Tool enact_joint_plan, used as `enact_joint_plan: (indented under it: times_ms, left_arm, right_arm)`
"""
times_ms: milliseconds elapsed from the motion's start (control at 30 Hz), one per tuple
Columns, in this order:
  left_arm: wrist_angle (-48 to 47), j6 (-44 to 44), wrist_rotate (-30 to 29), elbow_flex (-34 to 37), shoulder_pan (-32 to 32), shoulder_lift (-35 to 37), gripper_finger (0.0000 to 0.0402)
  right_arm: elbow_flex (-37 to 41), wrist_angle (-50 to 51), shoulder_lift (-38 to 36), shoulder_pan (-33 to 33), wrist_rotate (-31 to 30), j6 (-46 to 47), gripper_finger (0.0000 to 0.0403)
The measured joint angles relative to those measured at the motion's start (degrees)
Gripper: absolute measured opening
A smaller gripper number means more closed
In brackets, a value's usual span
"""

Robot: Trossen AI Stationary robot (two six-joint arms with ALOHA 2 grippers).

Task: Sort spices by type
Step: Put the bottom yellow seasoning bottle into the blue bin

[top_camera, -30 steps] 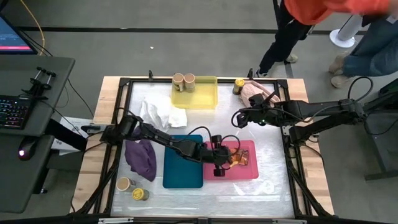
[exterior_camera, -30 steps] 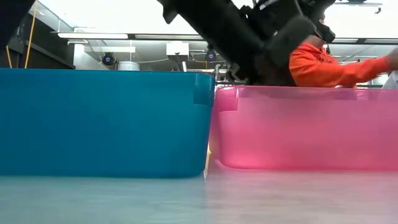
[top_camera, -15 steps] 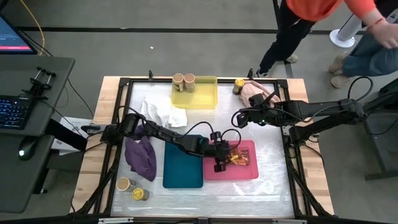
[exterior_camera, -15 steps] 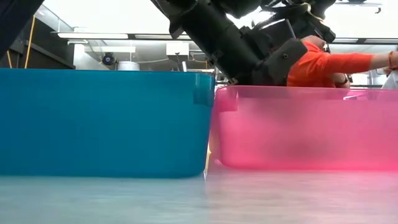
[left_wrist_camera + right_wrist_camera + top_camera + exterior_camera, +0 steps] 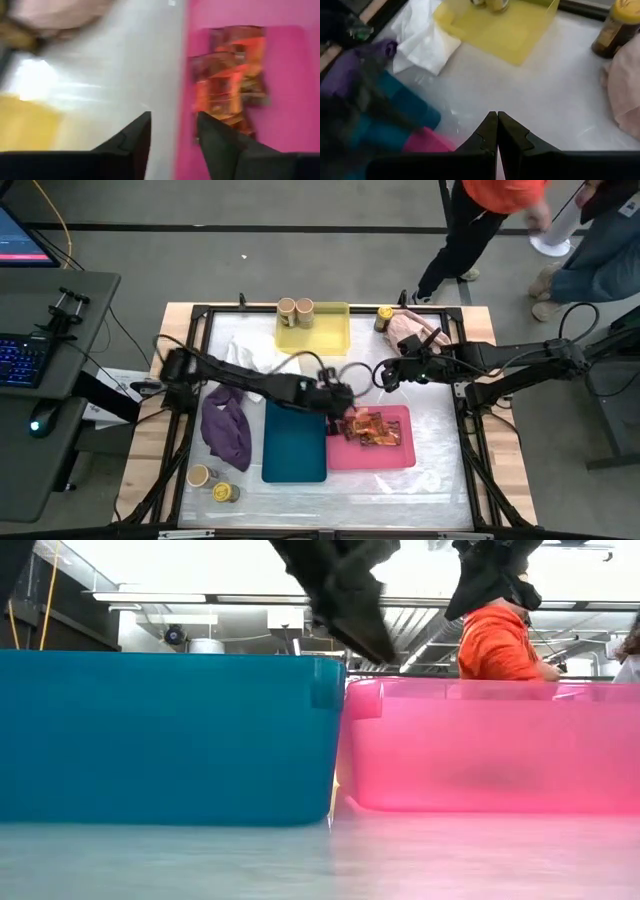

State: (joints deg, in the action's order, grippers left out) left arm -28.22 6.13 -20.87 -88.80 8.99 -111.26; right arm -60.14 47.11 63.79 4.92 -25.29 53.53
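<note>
Tabletop [image 5: 440, 480] scene: foil packets [image 5: 372, 427] look light, crinkly, slippery; pinch an edge. Left claw [image 5: 172, 132] slightly open, empty; right claw [image 5: 497, 131] closed, empty.

No legible text, label or number appears anywhere. Print on the foil packets [image 5: 227, 75] is too blurred to read.

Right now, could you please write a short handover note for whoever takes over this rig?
Left claw: open, empty, at the pink tray edge.
Right claw: shut, empty, above the mat near the pink cloth.
Done: both foil packets in the pink tray; two tan-lid jars in the yellow tray.
Left: tan-lid jar and yellow-lid jar at the front-left; another yellow-lid jar by the pink cloth. Teal tray empty.
</note>
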Motion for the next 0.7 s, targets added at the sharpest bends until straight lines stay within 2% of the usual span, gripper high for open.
enact_joint_plan:
  times_ms: [167, 200, 333, 433, 567, 700]
  left_arm:
    - [2.0, 5.2, -6.1, 12.8, -0.8, 13.8, 0.0024]
    - [2.9, 7.3, -6.8, 16.3, -0.8, 17.4, 0.0013]
    - [6.4, 15.2, -7.5, 28.9, 1.0, 32.8, 0.0010]
    - [6.3, 20.4, -6.1, 34.8, 5.2, 43.4, 0.0002]
    - [4.3, 21.3, -2.7, 36.2, 12.2, 53.6, 0.0009]
    - [-3.2, 23.7, 3.8, 33.1, 17.9, 56.8, 0.0012]
  right_arm:
    - [0.0, 1.6, 0.0, 2.2, 0.4, 0.2, 0.0000]
    - [0.0, 1.9, 0.0, 2.6, 0.2, 0.5, 0.0000]
    - [0.0, 2.0, 0.0, 3.8, -0.9, 0.6, 0.0000]
    - [0.0, 1.8, 0.0, 3.9, -1.1, 2.0, 0.0000]
    - [0.0, 0.8, 0.0, 3.9, -1.1, 3.2, 0.0000]
    - [0.0, -0.4, 0.0, 3.9, -1.2, 3.0, 0.0000]
